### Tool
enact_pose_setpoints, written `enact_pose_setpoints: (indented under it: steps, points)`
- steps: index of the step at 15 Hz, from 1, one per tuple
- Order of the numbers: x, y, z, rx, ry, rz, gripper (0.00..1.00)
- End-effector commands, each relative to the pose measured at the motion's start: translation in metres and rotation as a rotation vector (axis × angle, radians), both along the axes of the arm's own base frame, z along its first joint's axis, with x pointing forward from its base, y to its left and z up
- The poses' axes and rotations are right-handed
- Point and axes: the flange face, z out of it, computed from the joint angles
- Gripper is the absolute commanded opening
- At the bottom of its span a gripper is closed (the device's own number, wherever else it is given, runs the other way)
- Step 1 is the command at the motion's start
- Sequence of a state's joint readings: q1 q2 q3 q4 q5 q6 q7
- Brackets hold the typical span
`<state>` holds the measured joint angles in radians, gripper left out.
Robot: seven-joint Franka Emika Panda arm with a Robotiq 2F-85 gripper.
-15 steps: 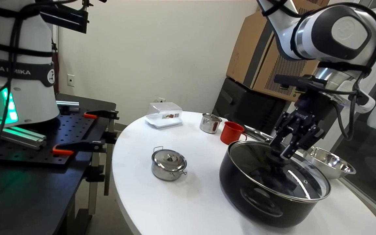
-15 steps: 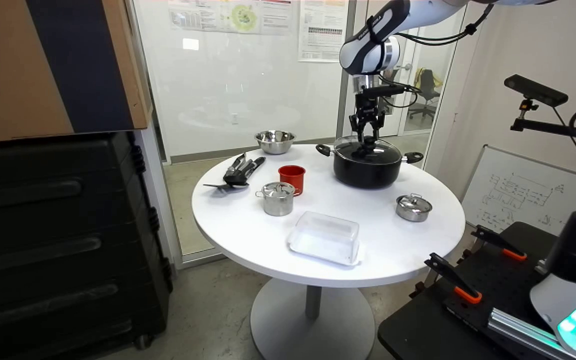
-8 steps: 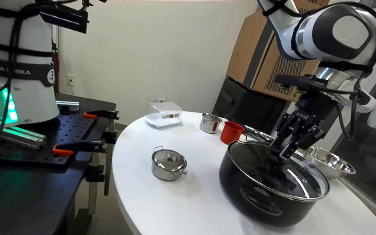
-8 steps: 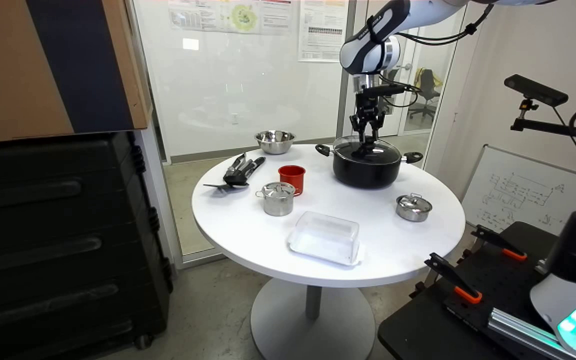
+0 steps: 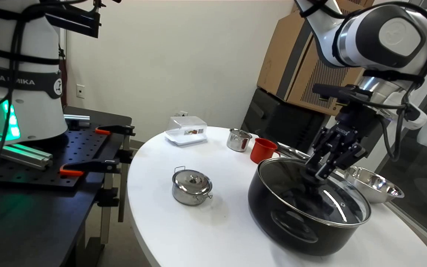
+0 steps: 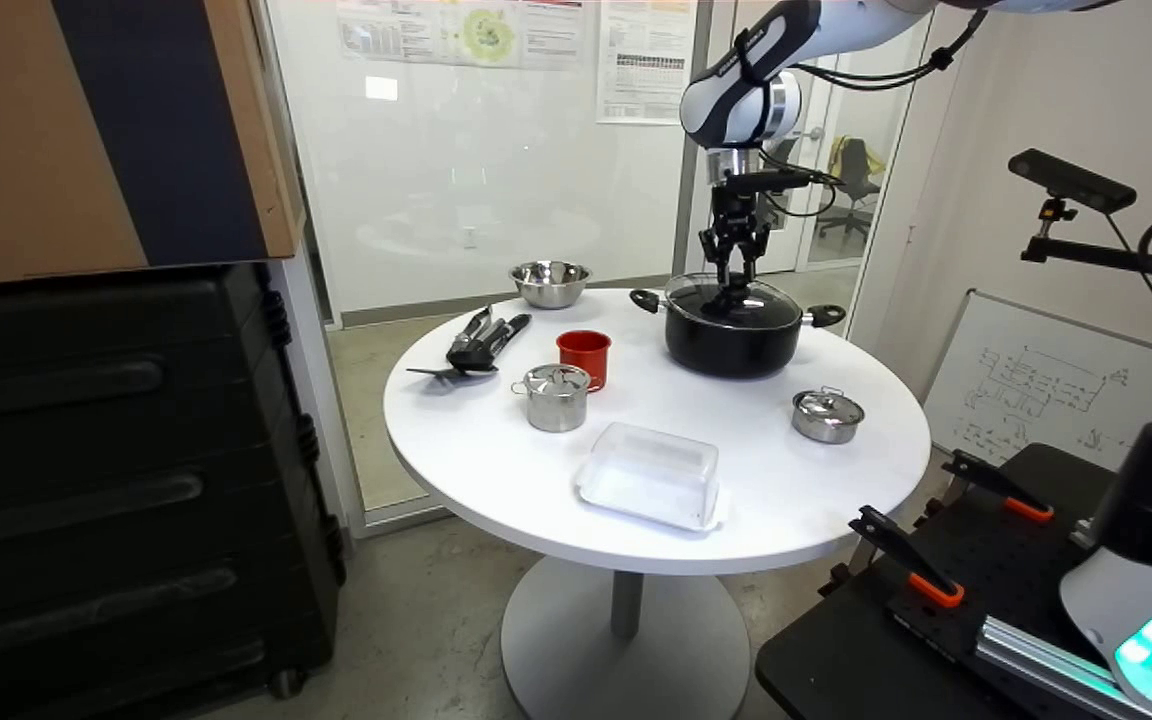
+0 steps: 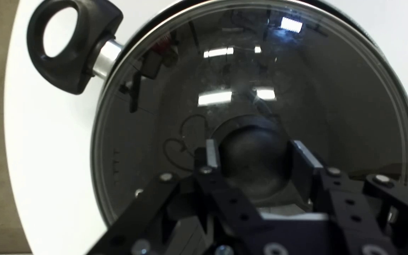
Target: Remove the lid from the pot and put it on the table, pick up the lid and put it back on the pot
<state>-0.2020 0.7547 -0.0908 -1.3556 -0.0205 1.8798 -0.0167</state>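
Showing nearest in an exterior view, at six o'clock on the round white worktop [image 6: 786, 500], a clear-covered dish [image 6: 648, 475]. Bearing a small lidded silver tin [image 6: 828, 415] at three o'clock and a taller steel pot [image 6: 556, 402] at about nine. Farther in, between ten and eleven, carrying a red mug [image 6: 584, 355], upright and just beside the steel pot. Holding, out near the edge at ten, a pile of black-and-metal utensils [image 6: 479, 350].

Beyond the red mug, at one o'clock, supporting the black pot [image 6: 733, 350], upright and two-handled. Topped by the lid [image 7: 243, 78], clear glass with a thin metal rim, seated over the mouth of the black pot in both exterior views. Clenched on the dark knob [image 7: 253, 166] at the lid's middle with the tool [image 7: 257, 154], squeezing it between fingers [image 7: 308, 154] at nine and three o'clock in the wrist view. Adding, at ten o'clock from the knob in that same view, a dark ring-shaped handle [image 7: 94, 32], well apart from the fingers.

Past the black pot, at eleven o'clock near the far edge, bearing a wide steel bowl [image 6: 551, 294], upright. Backed at twelve by printed posters [image 6: 648, 60] on a pale glossy wall [image 6: 406, 170] and, farthest, at one, by a dark chair [image 6: 852, 165].
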Motion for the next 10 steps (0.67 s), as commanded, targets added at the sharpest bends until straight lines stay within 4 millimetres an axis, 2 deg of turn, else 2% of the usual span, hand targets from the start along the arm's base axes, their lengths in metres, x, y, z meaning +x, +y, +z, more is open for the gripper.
enact_pose_setpoints:
  steps: [1, 10]
  points:
    - [0.0027, 0.0018, 0.0035, 0.064, 0.01, -0.002, 0.25]
    - [-0.002, -0.0014, 0.0055, 0.087, 0.062, -0.021, 0.25]
